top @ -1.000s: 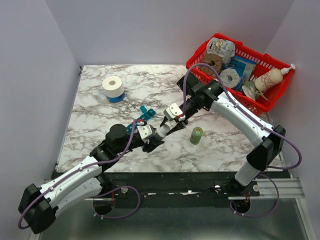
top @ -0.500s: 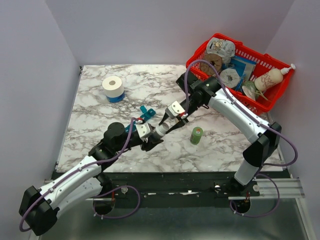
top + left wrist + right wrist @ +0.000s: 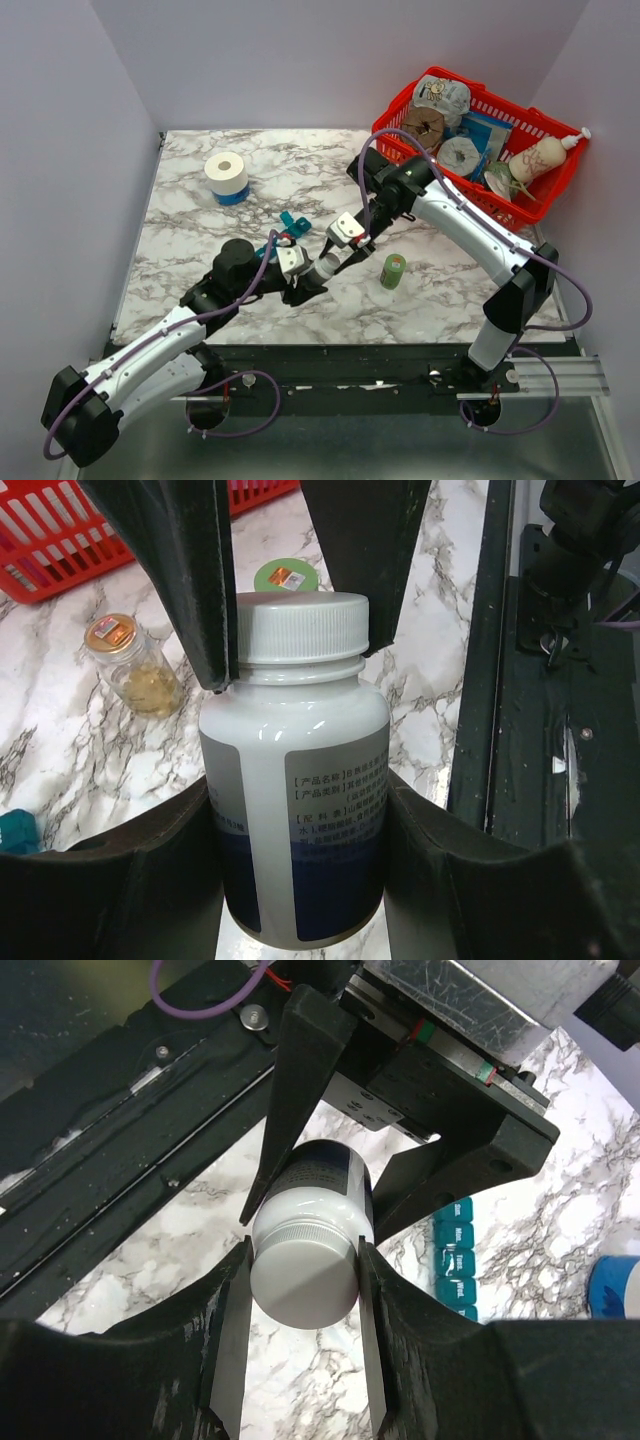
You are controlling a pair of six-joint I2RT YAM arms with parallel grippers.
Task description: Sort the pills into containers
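Left gripper (image 3: 300, 870) clamps the bottle (image 3: 295, 740); right gripper (image 3: 303, 1260) pinches its cap (image 3: 305, 1290). Organiser (image 3: 455, 1260) lies beside the jaws, contents hidden.

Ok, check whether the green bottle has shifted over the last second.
No. The green bottle stands on the same spot on the marble, with the same gap to the red basket.

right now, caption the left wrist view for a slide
Left tool holds white pill bottle by its body; right tool grips its cap
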